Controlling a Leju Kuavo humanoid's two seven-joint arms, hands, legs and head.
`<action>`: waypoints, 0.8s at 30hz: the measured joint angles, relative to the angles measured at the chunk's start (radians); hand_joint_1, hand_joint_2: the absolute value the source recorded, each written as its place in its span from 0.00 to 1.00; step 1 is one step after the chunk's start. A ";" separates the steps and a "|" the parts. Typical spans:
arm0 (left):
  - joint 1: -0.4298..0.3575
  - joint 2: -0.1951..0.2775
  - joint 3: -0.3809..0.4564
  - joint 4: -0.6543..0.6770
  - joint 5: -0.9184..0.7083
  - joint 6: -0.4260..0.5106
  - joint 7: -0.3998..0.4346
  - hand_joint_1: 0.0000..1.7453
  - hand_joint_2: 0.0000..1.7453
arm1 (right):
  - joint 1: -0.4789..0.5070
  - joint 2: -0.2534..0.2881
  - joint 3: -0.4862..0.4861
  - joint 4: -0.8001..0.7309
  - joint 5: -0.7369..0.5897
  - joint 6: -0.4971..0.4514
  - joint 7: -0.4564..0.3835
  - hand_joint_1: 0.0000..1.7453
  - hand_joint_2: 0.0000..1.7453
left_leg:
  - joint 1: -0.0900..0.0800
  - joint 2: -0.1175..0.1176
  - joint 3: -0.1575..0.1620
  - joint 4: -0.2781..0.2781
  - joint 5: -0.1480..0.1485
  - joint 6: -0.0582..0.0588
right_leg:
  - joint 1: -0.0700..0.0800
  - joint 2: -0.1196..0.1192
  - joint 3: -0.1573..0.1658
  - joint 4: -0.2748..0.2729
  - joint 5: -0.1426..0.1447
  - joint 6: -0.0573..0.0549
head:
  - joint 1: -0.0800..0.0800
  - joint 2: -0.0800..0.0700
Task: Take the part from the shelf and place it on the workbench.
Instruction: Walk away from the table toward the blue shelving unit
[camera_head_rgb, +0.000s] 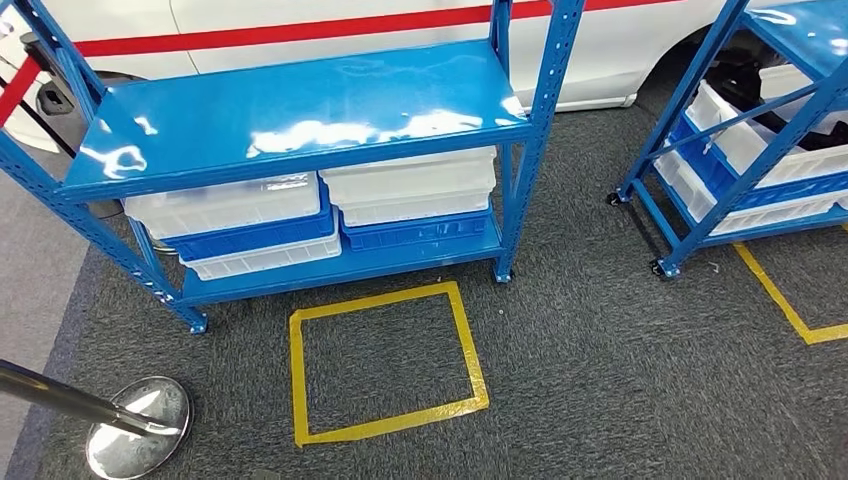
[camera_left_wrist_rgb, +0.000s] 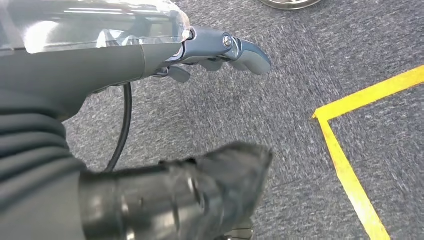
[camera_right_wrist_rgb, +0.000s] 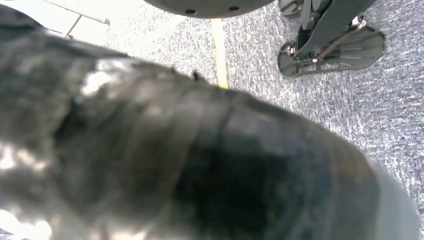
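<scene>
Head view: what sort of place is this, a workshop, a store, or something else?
Probably an industrial or demo floor set up for parts handling: blue steel racks holding white and blue bins, yellow tape square marking a standing spot on grey carpet, and a stanchion base cordoning the area.

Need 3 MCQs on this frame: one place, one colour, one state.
1. Where is the yellow tape square?
A on the shelf's top board
B on the carpet in front of the blue shelf
C under the other shelf

2. The stripe on the white vehicle is:
A red
B green
C black

3. The left hand:
A holds a bin
B holds nothing, fingers apart
C presses the shelf

Key: B, the tape outlines carpet before the shelf; A, a red band runs behind the shelf; B, the fingers hang apart over carpet.
</scene>
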 joint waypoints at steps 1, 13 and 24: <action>0.000 0.000 0.000 0.000 0.000 -0.002 0.000 0.00 1.00 | 0.000 0.000 -0.001 0.000 0.000 -0.002 0.002 0.00 0.00 | 0.001 0.000 -0.031 0.068 -0.032 -0.003 | 0.001 -0.001 -0.001 0.000 0.000 -0.002 | 0.000 0.000; 0.001 -0.001 0.001 0.000 -0.004 -0.005 0.000 0.00 1.00 | -0.002 0.004 -0.005 0.000 0.006 -0.014 0.018 0.00 1.00 | 0.000 0.001 0.064 -0.139 0.085 0.036 | 0.008 -0.001 0.003 0.012 -0.015 0.030 | 0.001 0.000; -0.002 0.031 -0.113 -0.059 0.167 -0.056 0.066 0.00 1.00 | 0.055 -0.020 0.059 0.002 -0.078 0.029 0.023 0.00 1.00 | -0.007 0.002 0.061 -0.123 0.075 0.035 | 0.006 -0.001 0.001 0.021 -0.007 0.030 | 0.001 0.000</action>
